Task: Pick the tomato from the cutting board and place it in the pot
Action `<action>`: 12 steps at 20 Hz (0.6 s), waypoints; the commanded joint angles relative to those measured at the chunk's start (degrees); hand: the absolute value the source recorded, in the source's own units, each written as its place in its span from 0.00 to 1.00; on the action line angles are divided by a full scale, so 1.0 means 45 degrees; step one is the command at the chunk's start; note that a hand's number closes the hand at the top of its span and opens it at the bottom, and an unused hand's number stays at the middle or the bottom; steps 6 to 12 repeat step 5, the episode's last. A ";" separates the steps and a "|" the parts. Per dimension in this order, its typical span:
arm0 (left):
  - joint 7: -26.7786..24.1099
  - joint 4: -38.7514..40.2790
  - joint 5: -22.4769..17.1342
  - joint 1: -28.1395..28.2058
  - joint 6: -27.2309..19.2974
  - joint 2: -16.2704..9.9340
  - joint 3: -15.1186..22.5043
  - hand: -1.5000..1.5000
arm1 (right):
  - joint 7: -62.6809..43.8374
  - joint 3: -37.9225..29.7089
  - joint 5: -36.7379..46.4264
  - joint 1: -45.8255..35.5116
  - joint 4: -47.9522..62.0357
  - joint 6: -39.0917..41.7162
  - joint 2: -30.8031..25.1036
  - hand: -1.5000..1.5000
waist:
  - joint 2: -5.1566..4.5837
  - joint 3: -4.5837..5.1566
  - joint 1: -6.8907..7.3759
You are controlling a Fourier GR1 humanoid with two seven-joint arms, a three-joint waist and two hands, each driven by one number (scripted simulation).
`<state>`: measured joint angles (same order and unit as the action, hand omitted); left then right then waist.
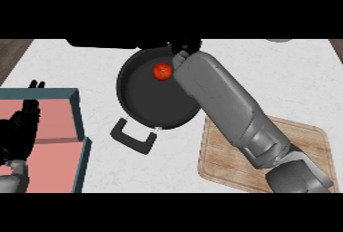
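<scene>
Tomato (pixel 161 71) sits inside the pot (pixel 144 106) — placing step looks done. Right hand (pixel 183 49) at pot's far rim, fingers hidden, can't tell its state. Left hand (pixel 23 122) rests open at left. Next — pull right arm clear.

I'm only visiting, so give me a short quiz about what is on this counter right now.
1. True or false: the tomato lies on the cutting board.
2. Which forearm stretches over the pot: (a) left, (b) right?
3. Fill in: the pot's loop handle points toward the view's ______ edge.

Key:
1. False; it sits inside the pot, beside the right hand.
2. (b); the left hand rests, fingers up, at the view's left edge.
3. Lower.
</scene>
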<state>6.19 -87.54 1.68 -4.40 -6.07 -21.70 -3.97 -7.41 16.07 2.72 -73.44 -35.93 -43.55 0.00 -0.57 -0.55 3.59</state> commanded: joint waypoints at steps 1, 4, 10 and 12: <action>0.0558 -0.0392 0.0218 0.1190 0.0096 0.0432 0.0573 0.50 | 0.0187 0.0632 -0.0939 0.1244 -0.1420 0.0145 0.0000 0.00 | 0.0150 0.0117 -0.0446; 0.0153 0.0565 0.0278 0.0897 -0.0062 0.0404 0.0078 0.50 | 0.1180 0.0444 -0.1032 0.2388 -0.2491 0.0289 0.0000 0.00 | 0.0137 0.0120 -0.0727; 0.0079 0.0690 0.0196 0.0885 0.0002 0.0370 -0.0054 0.50 | 0.1232 0.0505 -0.0756 0.3007 -0.2905 0.0293 0.0000 0.00 | 0.0168 0.0120 -0.0877; 0.0079 0.0690 0.0196 0.0885 0.0002 0.0370 -0.0054 0.50 | 0.1232 0.0505 -0.0756 0.3007 -0.2905 0.0293 0.0000 0.00 | 0.0168 0.0120 -0.0877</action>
